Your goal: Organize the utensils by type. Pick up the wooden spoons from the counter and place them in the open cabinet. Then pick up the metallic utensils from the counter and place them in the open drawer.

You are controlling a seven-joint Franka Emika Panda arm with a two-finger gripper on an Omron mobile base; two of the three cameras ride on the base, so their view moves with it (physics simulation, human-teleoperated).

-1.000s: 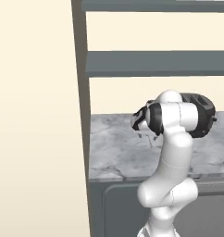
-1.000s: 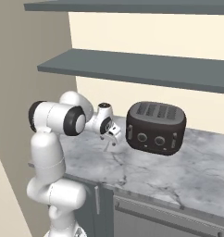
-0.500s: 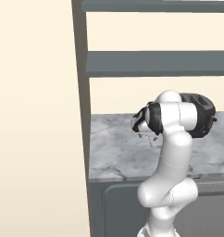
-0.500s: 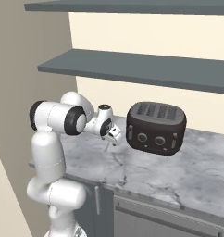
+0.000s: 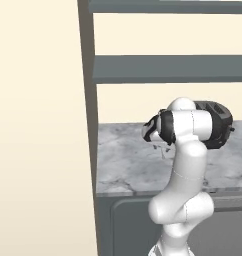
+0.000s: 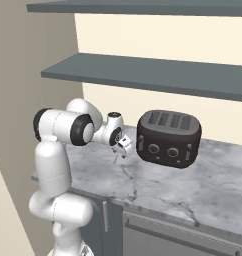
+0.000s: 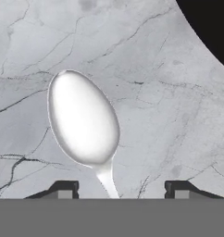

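Note:
A silver metal spoon (image 7: 84, 120) lies on the white-grey marble counter (image 7: 178, 115), its oval bowl close under the hand camera. Its thin handle runs down between the two dark fingertips (image 7: 63, 189). My gripper (image 7: 122, 187) stands open around the handle, with a gap on each side. In the right base view the gripper (image 6: 124, 147) hangs low over the counter (image 6: 193, 185), just left of the toaster. From the left base camera the gripper (image 5: 152, 134) points down at the counter (image 5: 123, 160).
A black toaster (image 6: 168, 137) sits on the counter right beside the hand; its dark edge (image 7: 211, 23) cuts the hand view's top right corner. Two grey shelves (image 6: 158, 72) run above. A tall dark grey panel (image 5: 88, 100) bounds the counter's left end.
The arm keeps nearly the same pose over the counter. The hand has shifted only slightly beside the toaster.

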